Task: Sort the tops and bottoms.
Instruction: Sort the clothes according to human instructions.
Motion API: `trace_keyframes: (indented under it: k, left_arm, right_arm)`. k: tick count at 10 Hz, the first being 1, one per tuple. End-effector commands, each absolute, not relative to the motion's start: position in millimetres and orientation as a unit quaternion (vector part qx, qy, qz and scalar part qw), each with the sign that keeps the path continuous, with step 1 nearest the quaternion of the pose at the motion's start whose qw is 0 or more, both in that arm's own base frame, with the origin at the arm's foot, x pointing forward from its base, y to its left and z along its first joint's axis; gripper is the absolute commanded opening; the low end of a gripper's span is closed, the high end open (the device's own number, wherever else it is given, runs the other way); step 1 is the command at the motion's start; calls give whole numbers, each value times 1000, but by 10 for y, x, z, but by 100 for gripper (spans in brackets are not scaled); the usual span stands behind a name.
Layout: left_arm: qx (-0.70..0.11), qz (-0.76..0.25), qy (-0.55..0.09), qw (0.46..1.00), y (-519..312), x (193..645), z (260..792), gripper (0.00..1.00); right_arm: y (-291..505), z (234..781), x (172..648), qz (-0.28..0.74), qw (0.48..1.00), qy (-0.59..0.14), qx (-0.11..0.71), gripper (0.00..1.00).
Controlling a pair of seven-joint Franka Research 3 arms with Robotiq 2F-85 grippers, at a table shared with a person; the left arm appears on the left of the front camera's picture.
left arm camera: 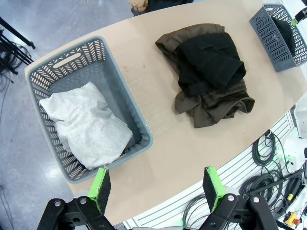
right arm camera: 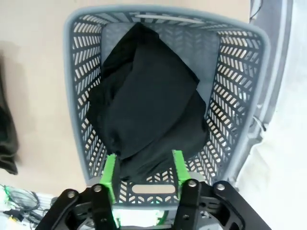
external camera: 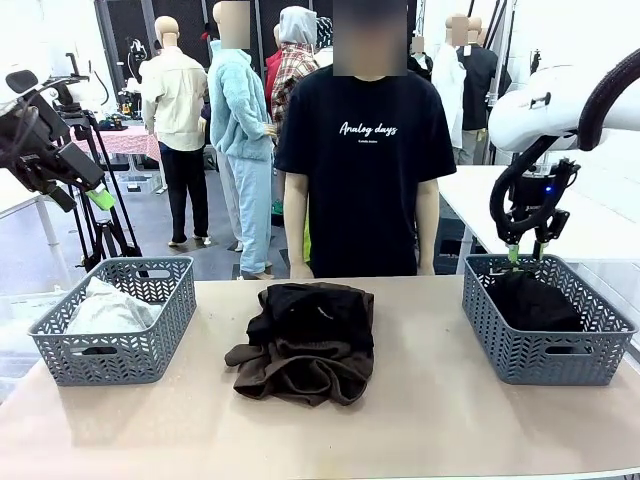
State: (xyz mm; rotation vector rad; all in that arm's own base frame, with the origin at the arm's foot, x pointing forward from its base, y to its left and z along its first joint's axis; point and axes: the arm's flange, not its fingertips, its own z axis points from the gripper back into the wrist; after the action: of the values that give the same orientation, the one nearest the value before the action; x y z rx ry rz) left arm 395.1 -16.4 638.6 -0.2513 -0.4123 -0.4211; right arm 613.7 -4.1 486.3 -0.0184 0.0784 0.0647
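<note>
tops: pale grey-white bundle, lying crumpled in the left basket at the robot's left end of the tabletop. It takes up most of the basket floor in the left wrist view.
bottoms: two of them are heaped mid-tabletop, a black one on top of the bigger dark brown fleece one, whose gathered waistband faces the robot's side.
black bottom: this third one is already in the right basket, bunched up and covering most of its floor.
left claw: raised high and off to the left, well apart from the tabletop. Fingers are spread wide with nothing between them.
right claw: right over the right basket, just above the black bottom. Green pads are apart, not clamped on anything.
person: black T-shirt with white lettering, standing at the far edge behind the heap.
</note>
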Motion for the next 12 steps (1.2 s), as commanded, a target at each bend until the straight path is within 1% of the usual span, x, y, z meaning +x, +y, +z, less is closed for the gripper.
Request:
trace_keyframes:
  k: [1, 4, 5, 12]
  left_arm:
    - [-124, -205, -204, 949, -158, 3947, 6391, 100]
    - [-124, -205, -204, 949, -158, 3947, 6391, 100]
    - [-124, -205, -204, 949, -158, 3947, 6391, 100]
    - [-124, -205, -204, 949, -158, 3947, 6391, 100]
  right_arm:
    - [-61, 4896, 6145, 31, 998, 55, 0, 100]
    - [-72, 4851, 6196, 20, 995, 97, 13, 100]
    - [-59, 4858, 6105, 30, 997, 65, -8, 100]
    - [-59, 4858, 6105, 30, 997, 65, -8, 100]
